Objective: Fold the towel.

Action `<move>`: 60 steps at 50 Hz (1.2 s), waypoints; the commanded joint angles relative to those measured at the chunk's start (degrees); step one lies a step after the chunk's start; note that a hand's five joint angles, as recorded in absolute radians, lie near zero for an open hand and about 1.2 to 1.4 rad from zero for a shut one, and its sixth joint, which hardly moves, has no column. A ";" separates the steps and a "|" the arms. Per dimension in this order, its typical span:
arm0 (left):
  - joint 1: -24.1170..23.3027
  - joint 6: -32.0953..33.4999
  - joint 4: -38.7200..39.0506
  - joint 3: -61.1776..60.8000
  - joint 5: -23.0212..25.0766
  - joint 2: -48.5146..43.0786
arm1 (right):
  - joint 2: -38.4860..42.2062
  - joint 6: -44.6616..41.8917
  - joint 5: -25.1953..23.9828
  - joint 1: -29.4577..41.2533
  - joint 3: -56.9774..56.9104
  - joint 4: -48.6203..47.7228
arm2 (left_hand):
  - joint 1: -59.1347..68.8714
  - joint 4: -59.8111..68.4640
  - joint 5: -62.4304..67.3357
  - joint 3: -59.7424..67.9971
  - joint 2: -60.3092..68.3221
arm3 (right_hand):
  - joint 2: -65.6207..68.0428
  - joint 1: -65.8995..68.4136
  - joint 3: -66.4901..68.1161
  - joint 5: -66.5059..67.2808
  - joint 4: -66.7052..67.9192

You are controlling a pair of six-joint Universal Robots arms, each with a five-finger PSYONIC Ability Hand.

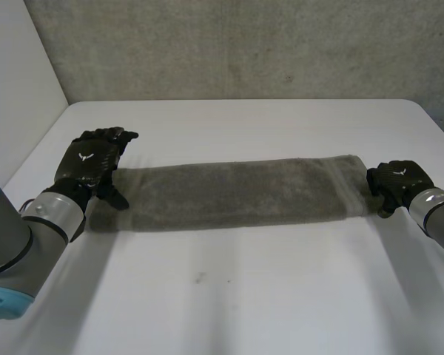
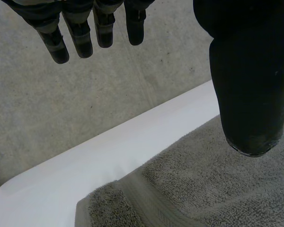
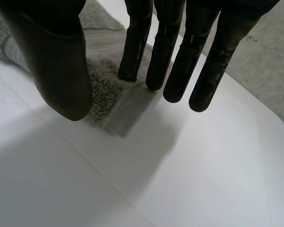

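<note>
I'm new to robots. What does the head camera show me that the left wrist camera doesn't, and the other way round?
The head view adds the whole picture: the long grey terry towel lies flat across the white table, with the black right hand at its right end. The left wrist view adds close detail: the black left hand has straight fingers in the air and its thumb above the towel's end, where a flat woven band crosses the loops. Shared: left hand, towel, table and grey wall.
</note>
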 commanded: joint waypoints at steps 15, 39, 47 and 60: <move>-0.28 -0.07 0.10 -0.39 0.09 -0.10 | 2.95 -1.10 -2.63 -1.97 -1.84 -2.29 | -0.07 0.41 -1.52 0.41 0.51 | 34.63 34.66 34.53 34.55 34.64; -0.10 0.02 0.28 -2.06 0.36 0.42 | -7.60 -4.46 -1.40 2.65 -12.46 4.48 | -0.07 0.41 -1.52 0.41 0.51 | 34.63 34.66 34.53 34.55 34.64; -0.10 0.02 0.37 -2.41 0.36 1.13 | -0.51 -2.33 1.15 29.09 -21.07 2.81 | -0.07 0.41 -1.52 0.41 0.51 | 34.63 34.66 34.53 34.55 34.64; -0.19 0.11 0.37 -2.85 0.36 1.21 | 14.55 -3.21 2.47 45.05 -26.63 5.79 | -0.07 0.41 -1.52 0.41 0.51 | 20.03 20.06 19.94 19.96 20.04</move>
